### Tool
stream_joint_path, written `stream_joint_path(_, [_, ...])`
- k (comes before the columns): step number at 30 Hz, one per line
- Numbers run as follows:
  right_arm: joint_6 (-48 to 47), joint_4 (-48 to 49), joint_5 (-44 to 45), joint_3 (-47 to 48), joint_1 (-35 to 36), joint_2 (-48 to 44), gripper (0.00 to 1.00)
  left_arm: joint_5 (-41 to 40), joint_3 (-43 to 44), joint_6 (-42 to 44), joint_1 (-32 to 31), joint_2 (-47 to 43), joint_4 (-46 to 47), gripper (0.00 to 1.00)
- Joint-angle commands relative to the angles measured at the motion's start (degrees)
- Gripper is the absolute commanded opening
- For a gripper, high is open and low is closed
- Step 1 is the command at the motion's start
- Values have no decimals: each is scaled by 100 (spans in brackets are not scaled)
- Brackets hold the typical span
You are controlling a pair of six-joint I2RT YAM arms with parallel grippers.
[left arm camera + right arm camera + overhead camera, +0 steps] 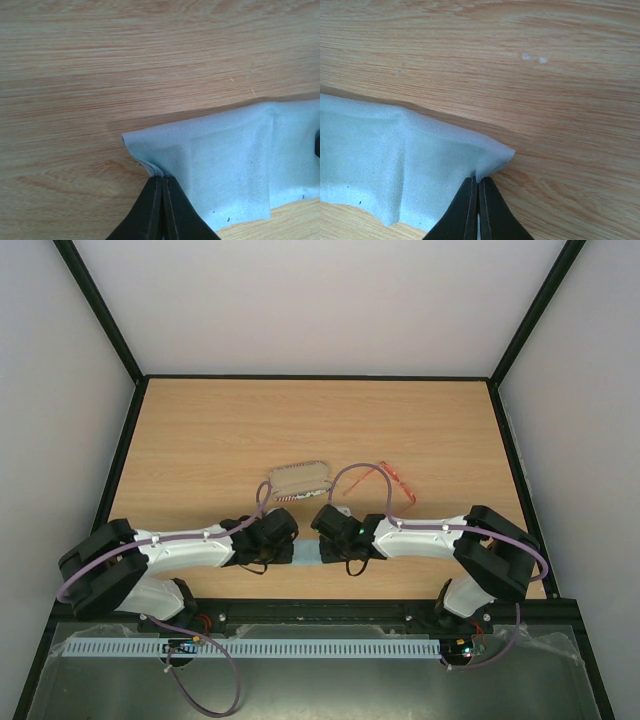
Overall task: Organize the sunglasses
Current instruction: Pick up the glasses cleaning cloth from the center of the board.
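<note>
Pale wood-grain tabletop carries a soft, creased light blue cloth; left gripper and right gripper each pinch one corner (jaws fully closed). Thin translucent red-orange sunglasses lie at its two o'clock.

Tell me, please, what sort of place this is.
Likely a robot test cell: a bare wooden table boxed in by plain white walls and a black frame, with a left arm and right arm bolted at its near edge.
</note>
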Motion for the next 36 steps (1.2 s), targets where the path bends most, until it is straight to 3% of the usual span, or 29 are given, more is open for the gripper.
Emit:
stream_joint_path(1, [-53,-216,-88,-180,10,103,1,50,-161,-9,-33,86,-194,2])
stream_joint_path(36, [-385,-1033,311,958,1,-258,2,-381,630,93,170,-864,-1078,2])
